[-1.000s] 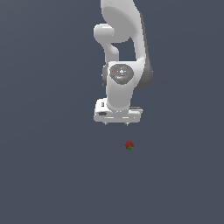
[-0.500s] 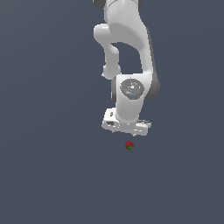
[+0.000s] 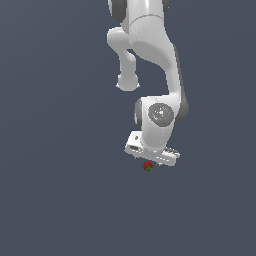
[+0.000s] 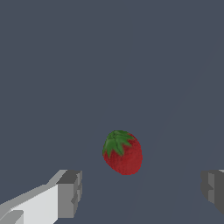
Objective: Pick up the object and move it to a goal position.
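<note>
The object, a tiny red strawberry with a green leafy cap [image 3: 147, 166], lies on the dark grey floor [image 3: 60, 200]. In the wrist view the strawberry [image 4: 123, 152] is large and sits ahead of the gap between the two grey fingertips [image 4: 70, 192]. My white gripper [image 3: 151, 159] hangs just over it in the exterior view, tilted, and its fingers cannot be made out there. In the wrist view the gripper [image 4: 142, 190] is open wide, holding nothing.
The white arm [image 3: 150, 60] rises from the gripper toward the top of the exterior view. Plain dark grey floor surrounds the strawberry on all sides.
The arm has come down and shifted toward the exterior view's right, bringing the gripper from above and left of the strawberry to right over it. The strawberry has not moved.
</note>
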